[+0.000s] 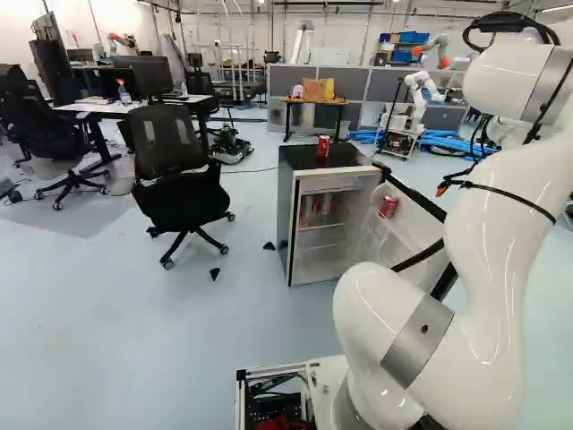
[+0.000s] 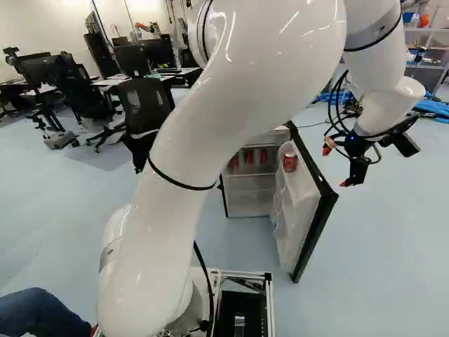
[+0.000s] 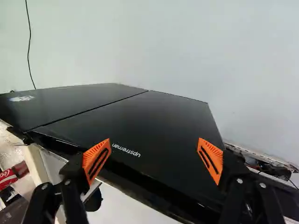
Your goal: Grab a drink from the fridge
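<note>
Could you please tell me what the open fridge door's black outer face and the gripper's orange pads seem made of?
The black outer face of the fridge door: smooth, faintly shiny, probably painted metal, possibly plastic. The ribbed orange finger pads: matte, moulded-looking ridges suggest rubber or flexible plastic.

v bright, w/ soft shadows

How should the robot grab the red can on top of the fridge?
I'd come in level from the fridge's open front, one jaw on each side of the red can's middle. It stands upright, with its round sides in the open.
</note>
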{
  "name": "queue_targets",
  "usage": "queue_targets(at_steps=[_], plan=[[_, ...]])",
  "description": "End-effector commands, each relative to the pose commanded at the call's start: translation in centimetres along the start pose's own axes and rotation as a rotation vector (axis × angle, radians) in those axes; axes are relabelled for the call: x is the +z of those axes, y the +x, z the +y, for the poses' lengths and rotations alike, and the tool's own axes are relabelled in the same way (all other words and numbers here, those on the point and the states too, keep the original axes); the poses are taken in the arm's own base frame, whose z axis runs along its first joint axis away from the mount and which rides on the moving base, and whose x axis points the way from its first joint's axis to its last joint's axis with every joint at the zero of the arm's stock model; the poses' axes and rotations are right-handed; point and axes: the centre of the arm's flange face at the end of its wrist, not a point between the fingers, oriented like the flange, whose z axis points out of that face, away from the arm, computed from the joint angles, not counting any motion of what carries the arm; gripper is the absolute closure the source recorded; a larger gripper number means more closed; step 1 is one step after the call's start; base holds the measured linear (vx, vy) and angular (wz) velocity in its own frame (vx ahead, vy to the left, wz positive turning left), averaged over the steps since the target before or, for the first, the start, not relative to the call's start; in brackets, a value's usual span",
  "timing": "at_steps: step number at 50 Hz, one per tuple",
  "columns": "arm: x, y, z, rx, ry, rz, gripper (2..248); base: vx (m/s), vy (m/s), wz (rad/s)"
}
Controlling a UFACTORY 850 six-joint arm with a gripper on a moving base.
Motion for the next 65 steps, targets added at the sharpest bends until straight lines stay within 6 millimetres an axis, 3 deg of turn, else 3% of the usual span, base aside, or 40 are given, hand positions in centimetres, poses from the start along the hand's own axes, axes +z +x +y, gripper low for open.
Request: queue_targets(at_steps=[17, 65], plan=[[2.5, 0.6, 0.7, 0.01, -0.011, -0.029, 3, 0.0, 0.0, 0.0], [2.6, -0.8, 0.4, 0.004, -0.015, -0.046, 3, 0.0, 0.0, 0.0]])
